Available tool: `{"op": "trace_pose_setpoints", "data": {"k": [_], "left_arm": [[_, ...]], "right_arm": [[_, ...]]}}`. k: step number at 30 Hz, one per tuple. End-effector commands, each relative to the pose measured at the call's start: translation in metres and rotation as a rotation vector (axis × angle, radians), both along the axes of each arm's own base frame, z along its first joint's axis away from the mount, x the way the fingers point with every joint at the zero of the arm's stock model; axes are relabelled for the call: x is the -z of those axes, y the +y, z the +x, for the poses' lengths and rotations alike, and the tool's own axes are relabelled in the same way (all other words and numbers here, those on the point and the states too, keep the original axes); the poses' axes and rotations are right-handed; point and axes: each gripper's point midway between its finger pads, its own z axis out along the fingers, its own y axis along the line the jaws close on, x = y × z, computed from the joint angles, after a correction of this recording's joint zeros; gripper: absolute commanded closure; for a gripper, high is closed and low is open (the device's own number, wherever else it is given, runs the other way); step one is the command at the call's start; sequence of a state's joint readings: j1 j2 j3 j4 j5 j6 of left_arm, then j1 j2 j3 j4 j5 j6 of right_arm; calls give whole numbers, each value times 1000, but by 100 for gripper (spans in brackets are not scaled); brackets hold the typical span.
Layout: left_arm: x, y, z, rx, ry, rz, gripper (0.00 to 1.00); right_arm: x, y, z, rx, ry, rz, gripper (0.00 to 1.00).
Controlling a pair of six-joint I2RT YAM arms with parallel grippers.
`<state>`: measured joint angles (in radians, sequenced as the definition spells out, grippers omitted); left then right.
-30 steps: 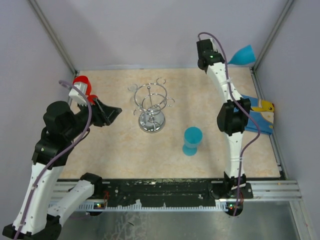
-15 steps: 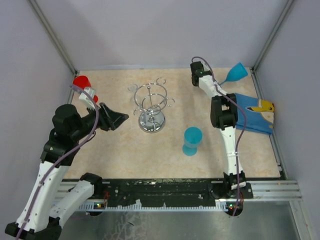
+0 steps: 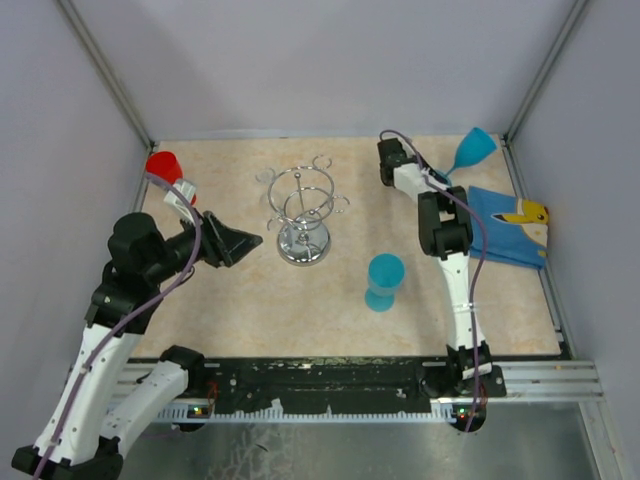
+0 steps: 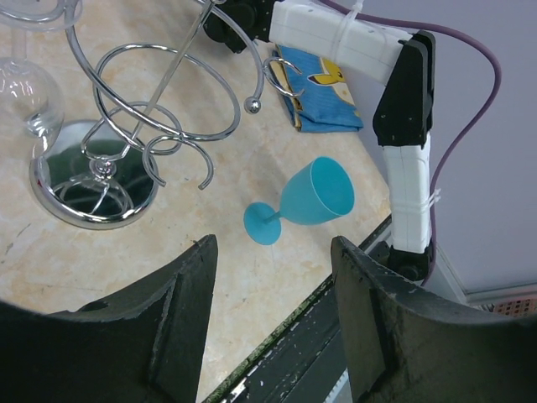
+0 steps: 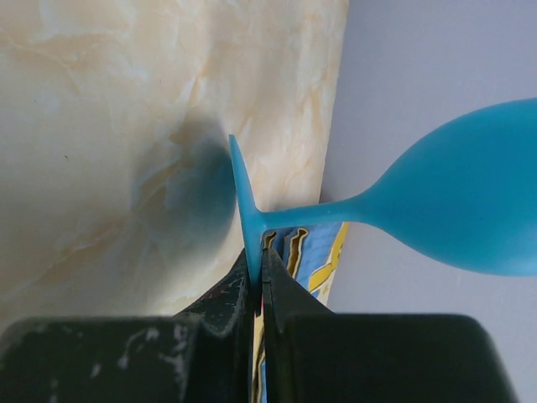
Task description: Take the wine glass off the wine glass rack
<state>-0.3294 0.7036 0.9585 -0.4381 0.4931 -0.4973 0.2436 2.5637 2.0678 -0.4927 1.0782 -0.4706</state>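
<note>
The right end effector (image 5: 258,273) is clamped on the thin edge of the foot of a blue wine glass (image 5: 453,210). Its two fingers are pressed together, with only the disc between them. The glass is roughly upright in that grip, stem near vertical and bowl pointing up. It is off the wine glass rack (image 3: 303,243) and well apart from it, at the back right corner of the table (image 3: 230,310). Its bowl is past the far end of a blue and yellow cloth (image 3: 505,235). Whether the foot touches the table I cannot tell.

The rack stands upright near the middle of the table, between the two arms. The left end effector (image 4: 270,252) hangs to the left of the rack with its fingers spread apart, holding nothing, and faces the rack.

A second blue wine glass (image 3: 384,275) stands upright on the table, nearer the arms' bases and to the right of the rack, touched by neither end effector. A clear glass (image 4: 25,92) shows at the edge of the left wrist view, close beside the rack's wires; whether it hangs from a hook I cannot tell.
</note>
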Motion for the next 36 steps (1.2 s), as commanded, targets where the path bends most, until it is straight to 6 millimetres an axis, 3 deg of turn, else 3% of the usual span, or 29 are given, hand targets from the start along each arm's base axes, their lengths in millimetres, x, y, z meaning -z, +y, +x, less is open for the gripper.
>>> {"op": "trace_pose_setpoints", "data": {"k": [1, 7, 15, 36], "left_arm": [[-8, -1, -6, 24, -42, -11, 37], [-8, -1, -7, 23, -40, -9, 37], [1, -9, -4, 59, -5, -30, 38], [8, -6, 13, 14, -2, 9, 38]], "right_arm": [[5, 8, 4, -3, -8, -55, 97], [18, 19, 2, -22, 10, -52, 86], [16, 37, 3, -57, 8, -26, 64], [22, 98, -4, -169, 6, 314, 61]]}}
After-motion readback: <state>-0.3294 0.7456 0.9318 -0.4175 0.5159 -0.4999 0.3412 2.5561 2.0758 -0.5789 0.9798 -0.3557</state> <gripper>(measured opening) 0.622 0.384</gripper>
